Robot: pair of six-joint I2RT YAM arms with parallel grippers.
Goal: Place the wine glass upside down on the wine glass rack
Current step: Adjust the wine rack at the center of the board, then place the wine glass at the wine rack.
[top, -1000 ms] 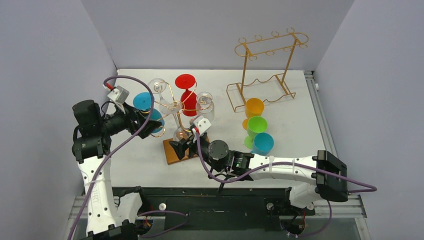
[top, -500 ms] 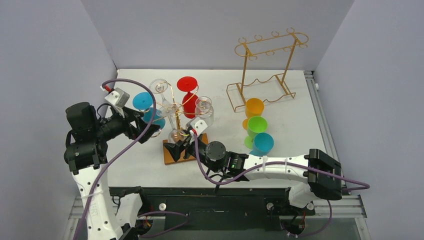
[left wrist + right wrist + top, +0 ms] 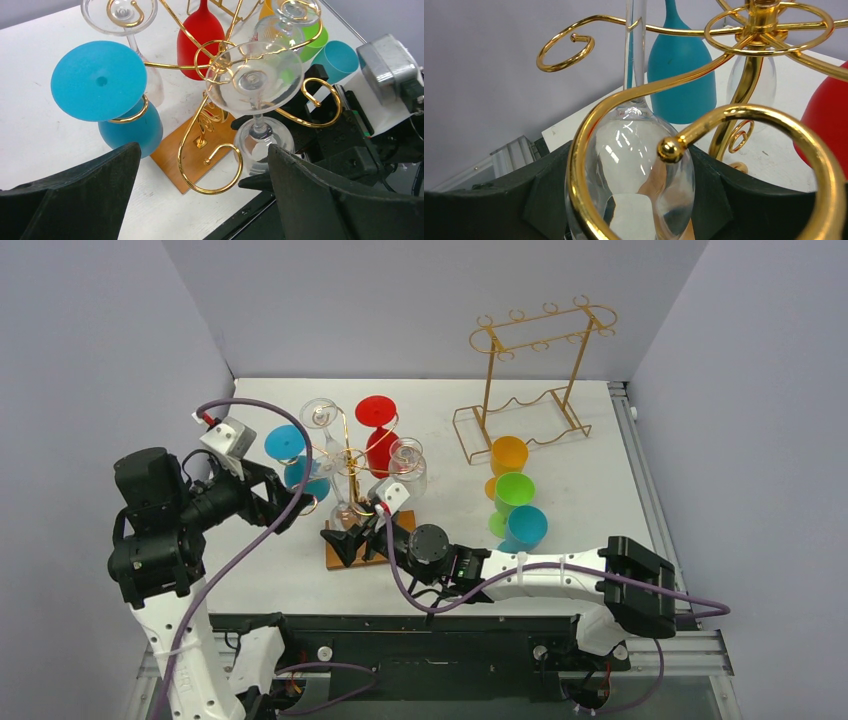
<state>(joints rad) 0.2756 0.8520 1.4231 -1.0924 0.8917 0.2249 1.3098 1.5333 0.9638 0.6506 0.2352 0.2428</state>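
Note:
A clear wine glass (image 3: 343,508) hangs upside down at the front of the wine glass rack (image 3: 348,455), a gold wire tree on a brown wooden base (image 3: 185,150). My right gripper (image 3: 350,531) is shut on its bowl (image 3: 639,165), one black finger pressed on each side. The stem (image 3: 634,50) rises between curled gold arms. Its foot (image 3: 255,77) sits near the rack's hub; whether it rests on an arm I cannot tell. My left gripper (image 3: 289,496) is open and empty, left of the rack beside a blue glass (image 3: 100,80).
Blue (image 3: 290,445), red (image 3: 377,435) and two clear glasses (image 3: 318,415) (image 3: 408,460) hang inverted on the rack. A taller gold wire frame (image 3: 530,380) stands back right. Orange (image 3: 509,453), green (image 3: 515,490) and teal cups (image 3: 526,527) lie right of the rack.
My left arm has risen a little, still beside the rack, its gripper still open. My right gripper has shifted slightly left with the clear glass in it.

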